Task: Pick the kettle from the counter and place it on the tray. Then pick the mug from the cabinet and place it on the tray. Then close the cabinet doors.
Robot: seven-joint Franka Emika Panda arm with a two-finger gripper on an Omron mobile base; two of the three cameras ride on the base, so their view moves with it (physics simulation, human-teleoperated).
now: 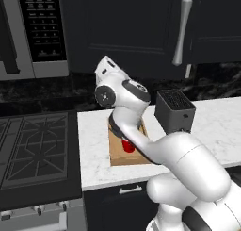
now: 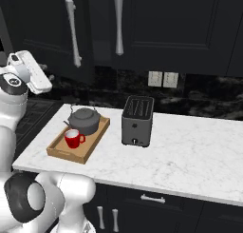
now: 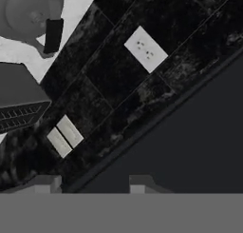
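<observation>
Gripper (image 3: 90,184): just the two fingertips poking up at the bottom of the hand view, a gap between them and nothing in it. Partly open, not holding anything. Can't tell more than that about the width.

Hand is raised, pointing at the dark backsplash (image 3: 118,99) and the underside edge of the upper cabinet (image 3: 199,146). Wall outlet (image 3: 145,49) dead ahead, light switches (image 3: 65,136) off to one side, toaster (image 3: 21,106) and kettle (image 3: 28,13) at the view's edge.

Kettle (image 2: 84,119) sits at the far end of the wooden tray (image 2: 59,151). Red mug (image 2: 72,138) stands upright just in front of it, also on the tray. Tray is on the marble counter (image 2: 190,151), toaster (image 2: 137,120) just beside it. So both placements look done.

Cabinet doors (image 2: 102,32): the left bar handle stands out in the right base view, tilted and well apart from the right one, so its door reads as ajar, though it's all black on black. Judgement: door closing is the open item.

Risks:
- Arm elbow (image 1: 117,95) is off to the left and in front of the tray. A low swing clips the kettle handle or tips the mug.
- Pushing a door with half-open fingers: a tip may catch on a bar handle and pull instead of push.
- Wrong door picked because state is hard to read from here.
</observation>
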